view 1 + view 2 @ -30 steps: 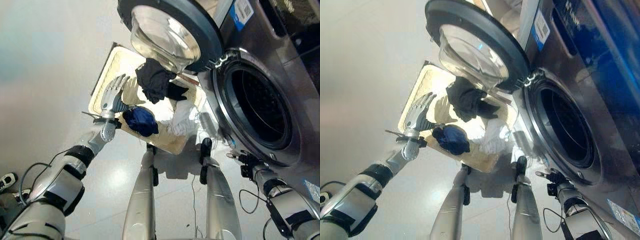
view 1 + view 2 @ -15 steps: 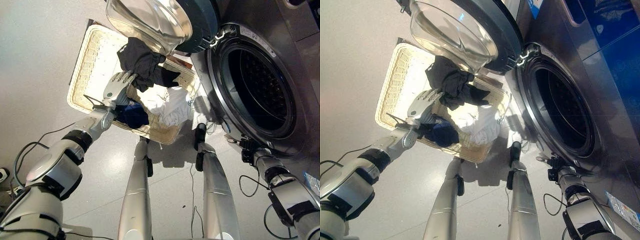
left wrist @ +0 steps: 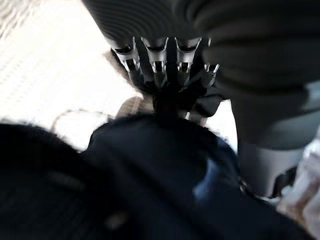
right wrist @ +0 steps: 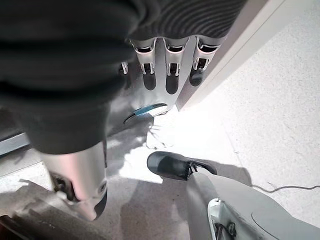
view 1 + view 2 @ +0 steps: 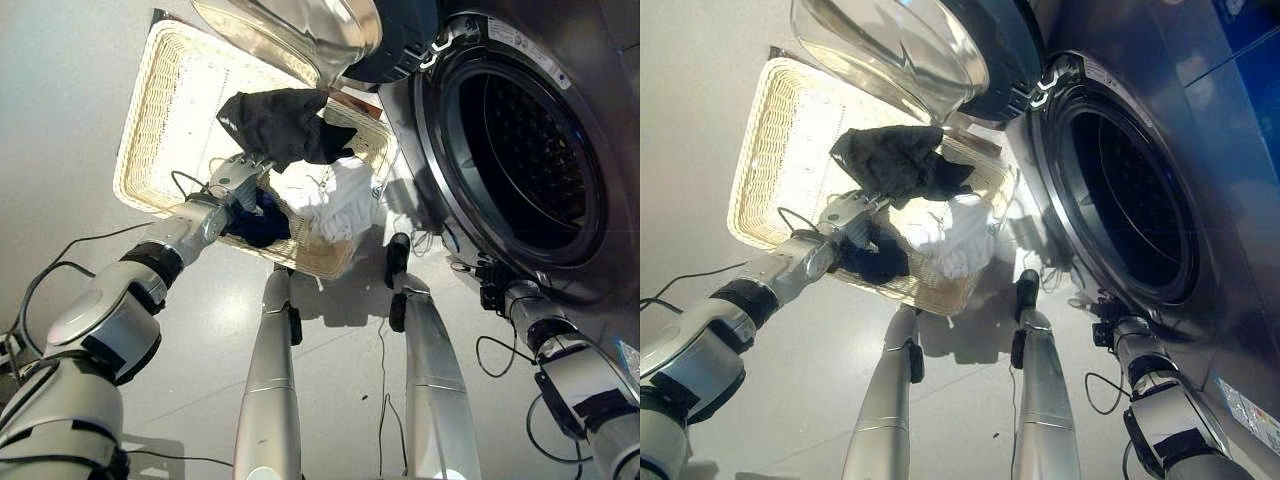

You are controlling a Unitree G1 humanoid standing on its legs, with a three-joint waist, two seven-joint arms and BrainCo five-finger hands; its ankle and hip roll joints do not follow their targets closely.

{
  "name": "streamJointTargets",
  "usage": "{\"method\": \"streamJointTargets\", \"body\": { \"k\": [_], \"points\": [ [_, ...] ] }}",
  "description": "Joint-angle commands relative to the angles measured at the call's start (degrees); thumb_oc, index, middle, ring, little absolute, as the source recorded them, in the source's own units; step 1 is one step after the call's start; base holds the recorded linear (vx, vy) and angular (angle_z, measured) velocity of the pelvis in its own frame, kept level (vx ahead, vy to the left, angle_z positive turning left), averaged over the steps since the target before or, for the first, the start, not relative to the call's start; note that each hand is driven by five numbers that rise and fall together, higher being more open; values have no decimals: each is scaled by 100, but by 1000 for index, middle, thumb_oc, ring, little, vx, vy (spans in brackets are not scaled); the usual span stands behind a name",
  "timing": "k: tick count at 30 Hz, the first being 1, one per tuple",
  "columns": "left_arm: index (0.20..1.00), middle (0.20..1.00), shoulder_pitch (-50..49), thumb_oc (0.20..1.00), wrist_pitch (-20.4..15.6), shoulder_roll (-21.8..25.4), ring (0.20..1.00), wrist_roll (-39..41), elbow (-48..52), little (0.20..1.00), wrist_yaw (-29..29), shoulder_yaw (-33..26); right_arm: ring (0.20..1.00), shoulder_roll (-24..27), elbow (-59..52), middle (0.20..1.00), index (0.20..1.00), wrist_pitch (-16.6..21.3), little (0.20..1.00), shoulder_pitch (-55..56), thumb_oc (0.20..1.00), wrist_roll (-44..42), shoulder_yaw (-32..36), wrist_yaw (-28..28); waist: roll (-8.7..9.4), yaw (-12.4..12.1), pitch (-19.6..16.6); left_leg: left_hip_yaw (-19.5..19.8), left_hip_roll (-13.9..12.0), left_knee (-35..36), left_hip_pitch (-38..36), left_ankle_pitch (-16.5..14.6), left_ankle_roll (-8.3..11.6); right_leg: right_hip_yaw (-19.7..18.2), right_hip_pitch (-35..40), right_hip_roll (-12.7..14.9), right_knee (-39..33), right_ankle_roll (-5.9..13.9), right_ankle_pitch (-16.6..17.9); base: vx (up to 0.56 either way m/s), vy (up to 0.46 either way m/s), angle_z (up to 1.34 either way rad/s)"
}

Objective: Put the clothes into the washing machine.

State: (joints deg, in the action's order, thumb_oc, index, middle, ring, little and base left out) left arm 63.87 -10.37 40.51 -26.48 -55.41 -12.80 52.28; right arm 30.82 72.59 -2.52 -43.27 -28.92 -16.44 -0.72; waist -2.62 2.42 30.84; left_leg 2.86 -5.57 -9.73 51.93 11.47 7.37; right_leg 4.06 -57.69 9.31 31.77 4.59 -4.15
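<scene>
A wicker basket [image 5: 135, 150] stands on the floor left of the washing machine. It holds a black garment [image 5: 280, 120] at the back, a white garment [image 5: 330, 195] on the machine's side and a dark blue garment [image 5: 258, 228] at the near rim. My left hand [image 5: 236, 180] reaches into the basket over the near rim. Its fingers [image 3: 156, 62] slant down, tips against the dark blue garment [image 3: 160, 165], thumb held apart. My right hand [image 5: 492, 285] hangs open low by the machine's front, holding nothing.
The machine's drum opening [image 5: 525, 150] gapes at the right. Its round glass door [image 5: 300, 25] is swung out over the basket's far end. Bare pale floor [image 5: 70, 80] lies to the left of the basket.
The camera has tipped down and the whole picture has shifted. My left hand has come down from high above the basket onto the dark blue garment. The right hand has moved a little.
</scene>
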Motion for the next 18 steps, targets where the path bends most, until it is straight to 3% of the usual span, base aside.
{"method": "streamJointTargets", "body": {
  "k": [1,4,7,9,18],
  "points": [
    [1000,1000,99,1000,56,78,1000,211,-166,1000,276,-219,1000,241,-103,1000,1000,27,1000,174,1000,-197,-104,35,298,-80,-104,-213,291,-967,119,-785,-246,-11,298,-311,-1230,265,1068,0,0,0],
    [1000,1000,65,1000,13,106,1000,161,-138,1000,154,-235,1000,235,-116,1000,1000,15,1000,171,1000,-203,-100,33,301,-100,-104,-194,311,-949,116,-784,-253,10,306,-319,-1246,265,1078,0,0,0],
    [1000,1000,4,1000,91,202,1000,-172,-58,1000,-934,-266,1000,237,-123,1000,1000,33,1000,191,1000,-234,-95,31,293,-133,-104,-165,327,-933,96,-788,-250,31,326,-312,-1267,264,1087,0,0,0],
    [1000,1000,-23,1000,-79,317,1000,-146,-29,1000,-1526,-382,1000,241,-127,1000,1000,106,1000,265,1000,-276,-84,10,298,-164,-104,-152,327,-935,87,-796,-244,69,349,-290,-1265,269,1066,0,0,0],
    [1000,1000,-508,1000,-659,348,1000,-151,85,1000,-1746,-783,1000,201,-184,1000,1000,135,1000,382,1000,-336,2,89,259,-267,-104,-113,389,-912,67,-806,-261,144,358,-288,-1245,246,1044,2,-19,1]
  ]
}}
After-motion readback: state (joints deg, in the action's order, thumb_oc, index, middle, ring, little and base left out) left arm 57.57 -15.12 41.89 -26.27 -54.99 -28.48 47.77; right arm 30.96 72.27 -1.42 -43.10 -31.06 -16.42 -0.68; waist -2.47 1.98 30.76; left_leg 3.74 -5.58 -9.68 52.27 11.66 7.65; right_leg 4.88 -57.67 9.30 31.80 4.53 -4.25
